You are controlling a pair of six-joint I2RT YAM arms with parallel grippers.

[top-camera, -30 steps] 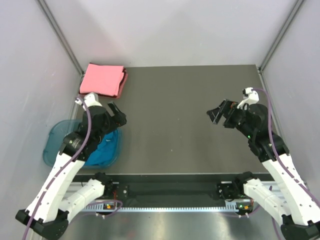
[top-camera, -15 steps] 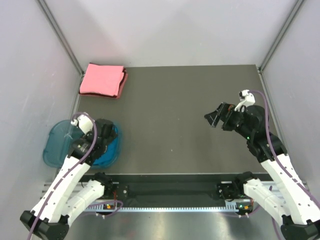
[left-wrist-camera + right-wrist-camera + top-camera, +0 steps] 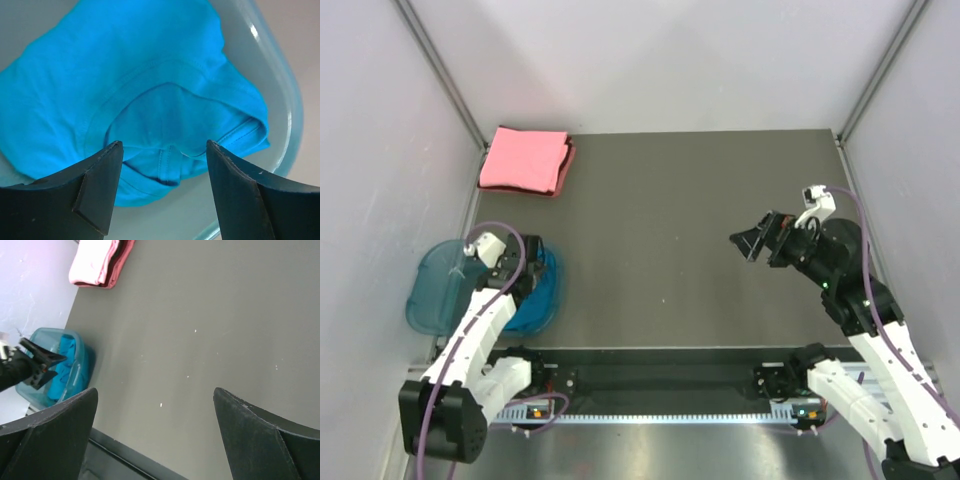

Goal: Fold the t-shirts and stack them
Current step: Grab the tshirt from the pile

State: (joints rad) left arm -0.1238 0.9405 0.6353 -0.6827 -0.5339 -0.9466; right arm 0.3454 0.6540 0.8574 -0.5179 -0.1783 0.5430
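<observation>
The teal-blue t-shirt lies crumpled in a translucent blue tub on the table's near left corner. My left gripper hangs open just above it, the fingers either side of a seamed fold and not touching the cloth. From above, the left gripper sits over the tub's right half, hiding most of the teal-blue t-shirt. The salmon-pink t-shirt lies folded at the table's far left corner. My right gripper is open and empty above the table's right side, and in its own view the right gripper points left across the dark table.
The tub's rim curves close past the left gripper's right finger. The dark table is bounded by grey walls on three sides. A black rail with both arm bases runs along the near edge.
My left arm has swung back from the table near the pink shirt and come down over the tub. The right gripper has shifted only slightly.
</observation>
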